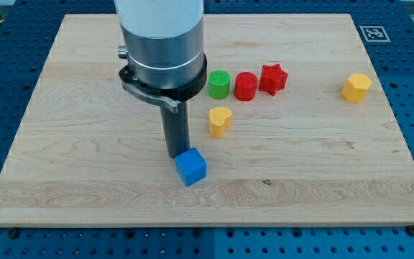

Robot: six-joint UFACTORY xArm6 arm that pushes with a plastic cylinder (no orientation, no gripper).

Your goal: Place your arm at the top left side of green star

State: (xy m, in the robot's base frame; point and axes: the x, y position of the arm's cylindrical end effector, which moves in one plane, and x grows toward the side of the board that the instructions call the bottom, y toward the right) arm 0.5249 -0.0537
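Observation:
My tip (175, 156) rests on the board just left of a blue cube (191, 167) and touches or nearly touches it. No green star shows in the camera view; the arm's wide body (162, 43) hides part of the board behind it. The only green block in sight is a round green cylinder (219, 84), up and to the right of my tip. A yellow heart-shaped block (220, 121) lies between the cylinder and the blue cube.
A red cylinder (246, 85) and a red star (272, 78) stand in a row right of the green cylinder. A yellow hexagonal block (356, 87) sits at the far right. The wooden board (85, 180) lies on a blue perforated table. A black-and-white marker (374, 33) sits at the top right.

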